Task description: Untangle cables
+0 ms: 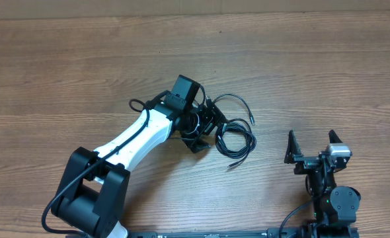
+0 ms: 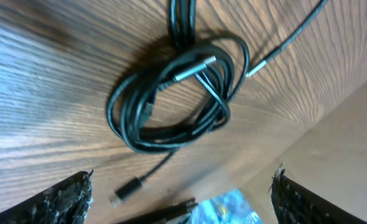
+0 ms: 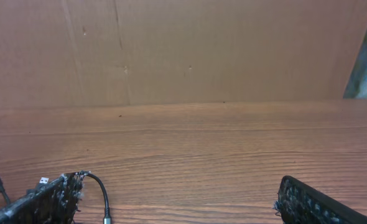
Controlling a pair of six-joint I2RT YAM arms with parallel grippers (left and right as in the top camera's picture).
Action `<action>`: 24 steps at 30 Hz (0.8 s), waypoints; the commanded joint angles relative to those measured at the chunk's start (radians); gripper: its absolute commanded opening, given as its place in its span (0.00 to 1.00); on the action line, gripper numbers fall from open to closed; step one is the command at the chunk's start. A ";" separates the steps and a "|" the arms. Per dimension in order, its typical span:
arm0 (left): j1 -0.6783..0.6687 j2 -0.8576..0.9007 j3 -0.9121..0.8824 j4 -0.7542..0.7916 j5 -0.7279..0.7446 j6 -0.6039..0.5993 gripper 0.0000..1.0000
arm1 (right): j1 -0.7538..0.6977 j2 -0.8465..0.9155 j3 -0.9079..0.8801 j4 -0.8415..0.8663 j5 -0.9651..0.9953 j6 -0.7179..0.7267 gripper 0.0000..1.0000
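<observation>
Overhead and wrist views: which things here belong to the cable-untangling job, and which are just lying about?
Part of the job:
cables, a loose black coil with plugs
left gripper, open, at the coil
right gripper, open, holding nothing

Just there:
wooden table
cardboard wall behind it

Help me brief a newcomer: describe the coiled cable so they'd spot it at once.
On the wooden table, follow the white left arm to its gripper near the centre. Just right of it lies the coil: several tight black loops, unlike the single loose cable arcing beside it.
</observation>
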 commanded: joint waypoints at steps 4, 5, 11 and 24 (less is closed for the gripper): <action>-0.008 -0.019 0.016 -0.003 -0.086 0.000 0.92 | -0.003 -0.009 -0.011 0.006 0.003 -0.004 1.00; -0.008 -0.019 0.016 -0.003 -0.098 0.001 0.90 | -0.003 -0.009 -0.011 0.006 0.003 -0.004 1.00; -0.029 -0.019 0.016 0.000 -0.182 0.011 0.75 | -0.003 -0.009 -0.011 0.006 0.003 -0.004 1.00; -0.044 -0.019 0.016 0.027 -0.398 0.344 0.70 | -0.003 -0.009 -0.011 0.006 0.003 -0.005 1.00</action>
